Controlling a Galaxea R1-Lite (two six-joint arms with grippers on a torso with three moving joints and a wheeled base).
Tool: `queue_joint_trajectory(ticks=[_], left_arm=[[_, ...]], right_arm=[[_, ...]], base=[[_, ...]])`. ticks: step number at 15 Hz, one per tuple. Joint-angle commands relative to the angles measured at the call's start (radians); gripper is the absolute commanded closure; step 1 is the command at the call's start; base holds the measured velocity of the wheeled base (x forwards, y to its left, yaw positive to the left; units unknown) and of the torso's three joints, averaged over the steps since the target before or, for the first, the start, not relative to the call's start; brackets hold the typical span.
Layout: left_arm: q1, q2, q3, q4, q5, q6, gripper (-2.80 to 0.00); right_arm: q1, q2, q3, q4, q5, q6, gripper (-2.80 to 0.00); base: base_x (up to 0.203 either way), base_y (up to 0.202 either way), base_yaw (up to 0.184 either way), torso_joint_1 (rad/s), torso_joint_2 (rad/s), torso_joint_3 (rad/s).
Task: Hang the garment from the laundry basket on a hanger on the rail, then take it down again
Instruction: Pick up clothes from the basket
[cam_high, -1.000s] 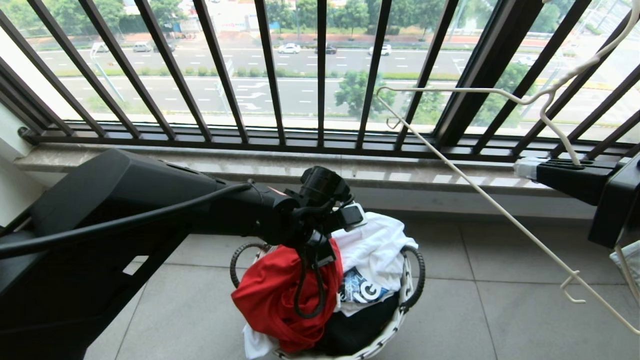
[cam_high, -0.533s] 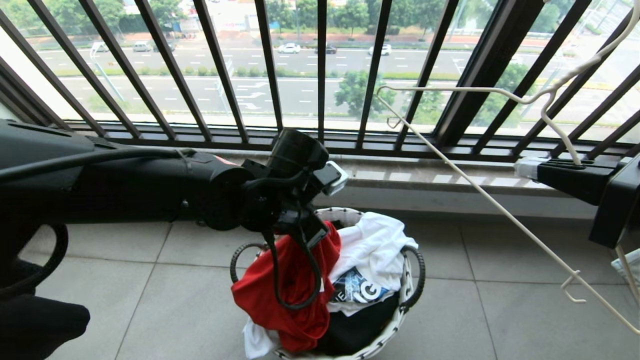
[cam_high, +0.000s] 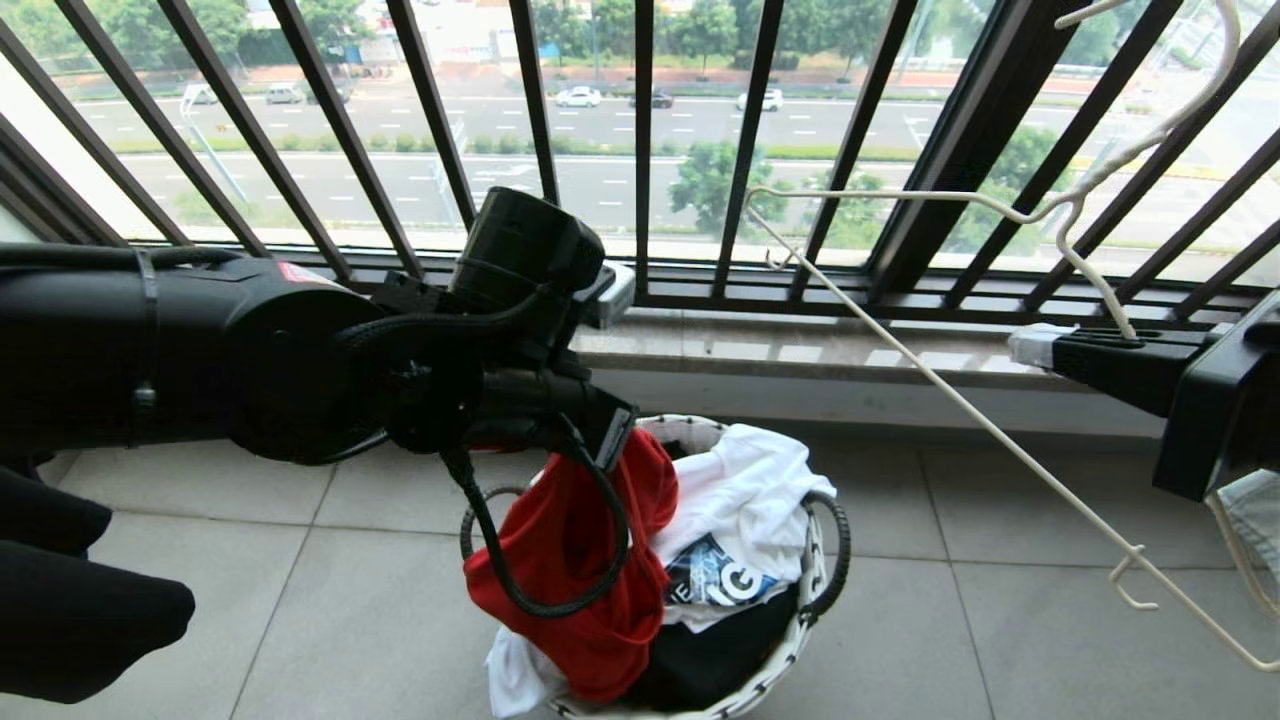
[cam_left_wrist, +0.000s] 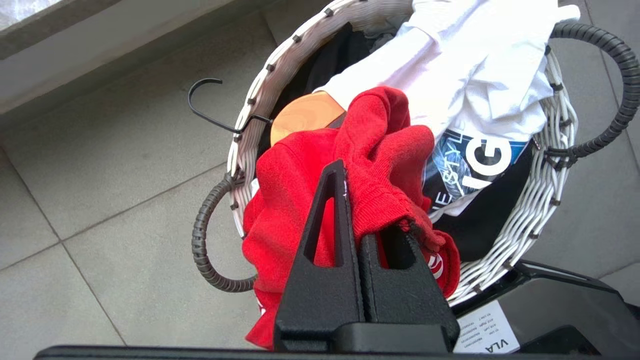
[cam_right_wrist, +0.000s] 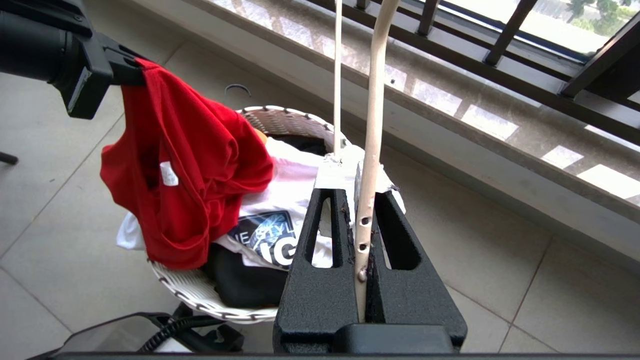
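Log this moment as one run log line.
left gripper: shut on red T-shirt, above laundry basket | right gripper: shut on hanger

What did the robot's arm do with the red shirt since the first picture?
The left gripper, shut on the red T-shirt, rose from down at the laundry basket and pulled the shirt's top up with it; the lower part still drapes over the rim. The right gripper kept its jaws clamped on the white hanger, which shifted only slightly. The white and black clothes stayed in the basket.
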Motion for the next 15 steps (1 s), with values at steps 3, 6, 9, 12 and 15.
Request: queue_joint_trajectory(ticks=[3,6,9,12,15], left_arm=[[0.017,-0.044,-0.047,-0.001,0.005,-0.048,0.0],[0.023,-0.115,-0.073,0.001,0.008,-0.095,0.0],[0.025,-0.076,-0.074,0.0,0.011,-0.097,0.0],[0.024,-0.092,-0.075,-0.001,0.01,-0.101,0.0],[0.025,-0.112,-0.072,-0.001,0.011,-0.1,0.0]], right_arm=[[0.0,0.018,-0.003,-0.001,0.002,0.002,0.0],[0.0,0.02,-0.003,-0.001,0.002,0.002,0.0],[-0.001,0.018,-0.004,-0.002,0.001,0.004,0.0],[-0.001,0.02,-0.004,-0.002,-0.001,0.007,0.0],[-0.001,0.021,-0.004,-0.002,-0.001,0.007,0.0]], base=[[0.0,0.0,0.0,0.0,0.0,0.0],[0.0,0.0,0.0,0.0,0.0,0.0],[0.0,0.0,0.0,0.0,0.0,0.0],[0.0,0.0,0.0,0.0,0.0,0.0],[0.0,0.0,0.0,0.0,0.0,0.0]])
